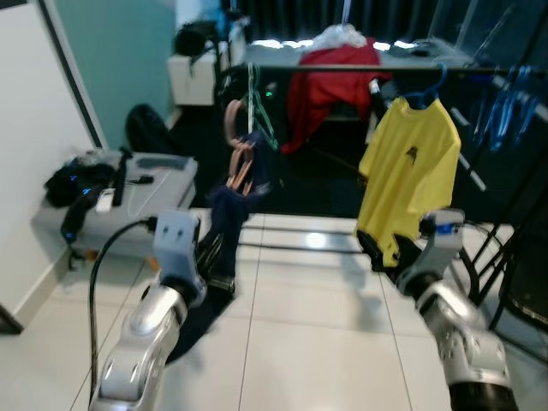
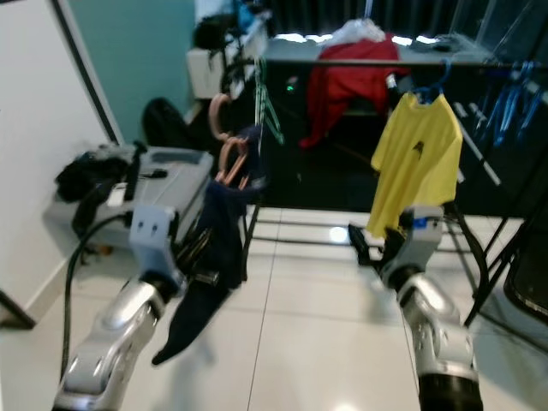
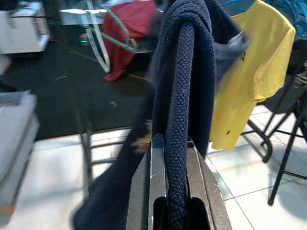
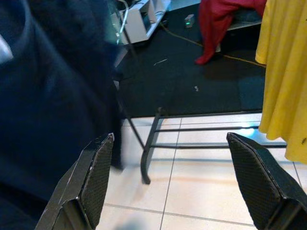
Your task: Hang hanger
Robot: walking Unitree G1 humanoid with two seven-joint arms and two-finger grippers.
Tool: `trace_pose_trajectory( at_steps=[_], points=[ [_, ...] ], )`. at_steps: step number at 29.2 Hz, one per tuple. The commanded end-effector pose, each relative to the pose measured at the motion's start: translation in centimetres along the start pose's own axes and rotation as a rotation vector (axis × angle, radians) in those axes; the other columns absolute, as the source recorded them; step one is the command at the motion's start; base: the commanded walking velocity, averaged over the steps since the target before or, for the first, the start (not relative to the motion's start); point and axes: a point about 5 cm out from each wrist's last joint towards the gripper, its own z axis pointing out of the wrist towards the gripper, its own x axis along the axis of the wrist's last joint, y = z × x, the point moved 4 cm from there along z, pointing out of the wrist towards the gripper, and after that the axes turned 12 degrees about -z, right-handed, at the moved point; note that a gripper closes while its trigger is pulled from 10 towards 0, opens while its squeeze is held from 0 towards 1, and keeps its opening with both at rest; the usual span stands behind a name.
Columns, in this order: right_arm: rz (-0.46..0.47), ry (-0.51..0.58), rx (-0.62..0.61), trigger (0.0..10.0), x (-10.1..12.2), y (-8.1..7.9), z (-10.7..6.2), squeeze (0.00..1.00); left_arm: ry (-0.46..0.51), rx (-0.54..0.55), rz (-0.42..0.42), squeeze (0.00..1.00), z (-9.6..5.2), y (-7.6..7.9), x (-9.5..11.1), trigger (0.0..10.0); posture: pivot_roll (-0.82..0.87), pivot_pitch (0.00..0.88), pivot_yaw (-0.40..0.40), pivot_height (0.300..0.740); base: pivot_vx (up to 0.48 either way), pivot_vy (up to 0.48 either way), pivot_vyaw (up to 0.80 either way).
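Navy garment (image 2: 214,248) on a wooden hanger (image 2: 229,163) hangs pinched in the clamped left gripper (image 3: 175,158), raised towards the clothes rail (image 1: 360,68) for hooking on, while the right gripper (image 4: 177,167) waits wide open, empty

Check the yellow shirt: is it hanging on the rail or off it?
Hanging. The yellow shirt sits on a blue hanger hooked over the rail, its hem clear of the floor.
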Motion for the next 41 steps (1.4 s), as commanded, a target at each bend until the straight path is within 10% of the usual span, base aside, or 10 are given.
trace_pose_trajectory(
  at_steps=[1, 16, 41],
  points=[
    [0.008, -0.007, 0.005, 10.0, -0.4, -0.2, -0.1, 0.0, 0.0, -0.027, -0.014, 0.0, 0.0, 0.6, 0.2, 10.0, -0.13, 0.0, 0.032, 0.736, 0.48, 0.0, -0.8],
    [0.007, -0.004, 0.009, 10.0, -0.4, -0.3, 0.0, 0.0, -0.052, -0.226, -0.083, 0.0, -0.2, 4.4, -0.2, 10.0, -0.13, 0.0, 0.032, 0.736, 0.48, 0.0, -0.8],
    [0.01, 0.021, 0.061, 10.0, 0.0, -1.1, -0.2, 0.0, -0.157, 0.367, -0.104, 0.0, 0.8, -0.5, -2.3, 10.0, -0.14, 0.0, 0.04, 0.736, 0.309, 0.0, 0.18]
  ],
)
